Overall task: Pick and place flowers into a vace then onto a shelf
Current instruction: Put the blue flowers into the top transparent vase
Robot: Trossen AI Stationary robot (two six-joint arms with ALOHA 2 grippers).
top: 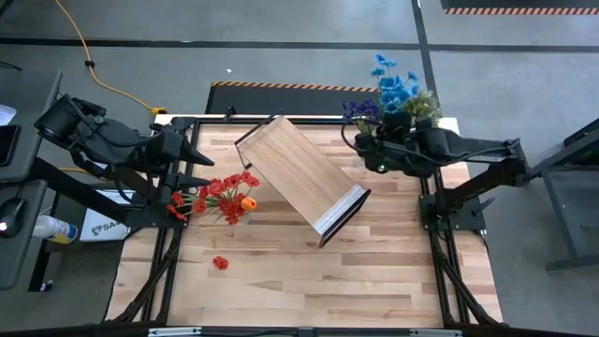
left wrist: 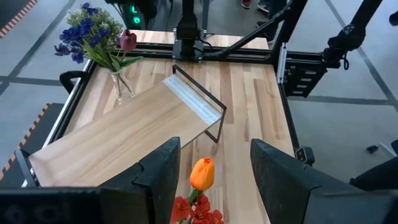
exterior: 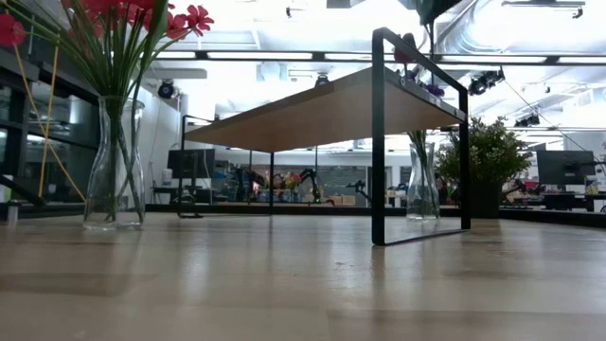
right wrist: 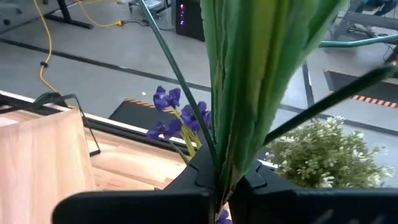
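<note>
High view: at nine o'clock the left hand (top: 187, 171) stands half-spread over the red flowers (top: 213, 195) in their vase — release fully. At two o'clock the right hand (top: 374, 150), clenched on the blue flowers (top: 397, 89), should seat their stems upright.

Your high view looks straight down; the low view sits at tabletop level, facing the shelf (exterior: 331, 114). Wrist views look past each gripper. All share the shelf (top: 301, 178), centre, angled toward 4 o'clock.
</note>
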